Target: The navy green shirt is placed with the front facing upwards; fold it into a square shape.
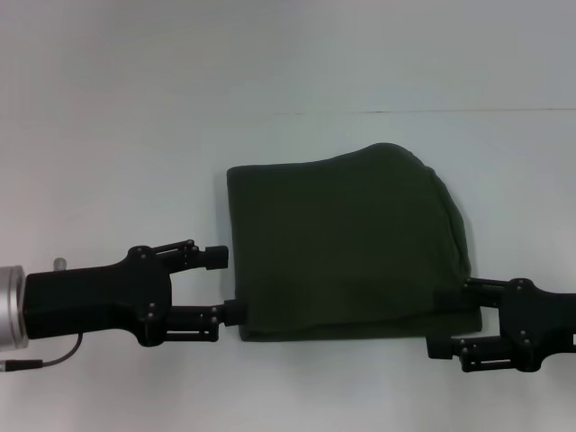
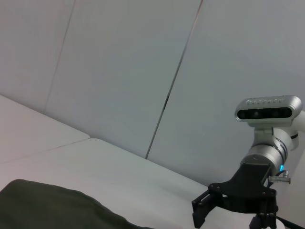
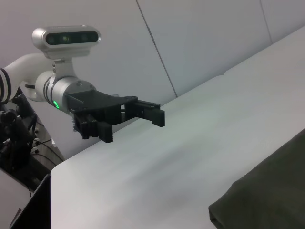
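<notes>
The navy green shirt lies folded into a rough rectangle in the middle of the white table, its plain side up and no lettering showing. My left gripper is open at the shirt's near left corner, its lower finger hovering over the hem. On the other side, my right gripper is open at the near right corner, one finger over the cloth and the other just off it. The left wrist view holds a strip of shirt and the far right gripper. The right wrist view catches a shirt corner and the left gripper.
The white table spreads all round the shirt, with a seam line across the back. Pale wall panels stand behind the table in both wrist views. Cables and a stand sit beyond the table's left end.
</notes>
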You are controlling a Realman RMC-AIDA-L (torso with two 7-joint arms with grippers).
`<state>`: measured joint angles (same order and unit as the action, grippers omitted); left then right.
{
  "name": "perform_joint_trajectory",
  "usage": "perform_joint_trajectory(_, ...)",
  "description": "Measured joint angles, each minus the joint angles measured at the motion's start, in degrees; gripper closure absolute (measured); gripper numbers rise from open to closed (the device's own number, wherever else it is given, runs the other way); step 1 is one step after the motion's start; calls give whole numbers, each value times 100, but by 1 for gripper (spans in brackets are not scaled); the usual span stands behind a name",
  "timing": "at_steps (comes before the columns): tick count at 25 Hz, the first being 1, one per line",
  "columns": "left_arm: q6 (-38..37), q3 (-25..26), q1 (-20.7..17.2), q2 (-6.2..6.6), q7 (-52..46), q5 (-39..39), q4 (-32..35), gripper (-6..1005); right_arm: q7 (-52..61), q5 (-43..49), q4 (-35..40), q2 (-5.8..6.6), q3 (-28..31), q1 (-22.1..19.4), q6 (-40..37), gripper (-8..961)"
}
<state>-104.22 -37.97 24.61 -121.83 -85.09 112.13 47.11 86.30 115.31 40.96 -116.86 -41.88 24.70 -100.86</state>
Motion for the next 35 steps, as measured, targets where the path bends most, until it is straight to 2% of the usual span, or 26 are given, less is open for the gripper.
perform_joint_trajectory(17,-461,-25,23,39,-15,105,0,108,0,-1,0,18,-22,144,58,52)
perform_joint_trajectory(35,-485,-53,73,45,-87,204,-45,109,0,-2,0,8,-22,149,126,53)
